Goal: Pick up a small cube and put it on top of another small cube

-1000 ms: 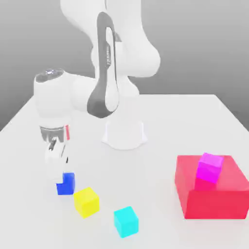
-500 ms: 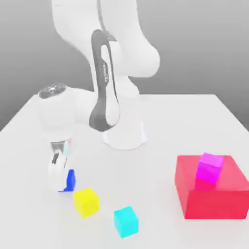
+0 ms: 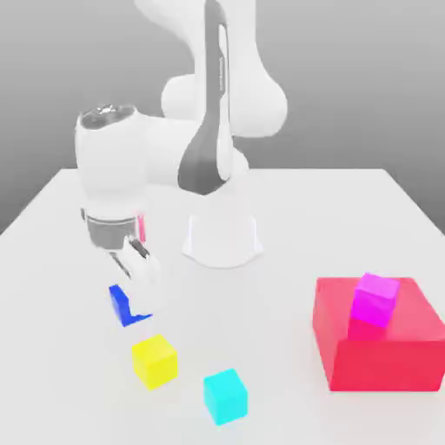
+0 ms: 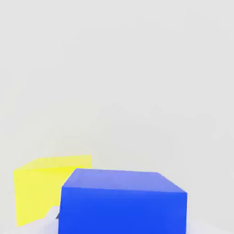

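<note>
While the blue cube [image 3: 127,306] is clamped between the closed fingers of the gripper [image 3: 139,276], it is carried just clear of the table [image 3: 287,217], tilted, above and slightly behind the yellow cube [image 3: 155,361] as seen in the exterior view. Nearest that camera, the cyan cube [image 3: 225,395] is found, then the yellow cube, then the held cube. In the hand view, the blue cube [image 4: 122,201] is seen close up with the yellow cube [image 4: 43,185] beyond it.

The held cube is judged to be rigid, light and smooth-faced; a grip across two opposite flat faces, near their middle, is recommended, since a corner grip would be expected to let it twist. The present tilt suggests some rotation in the grasp, so levelling may be required before release.

The wrist is angled downward and inclined toward the exterior view's right, with the forearm folded back toward the base [image 3: 222,239]. Farther off, the red block [image 3: 382,352] is seen carrying a magenta cube [image 3: 375,300].
</note>
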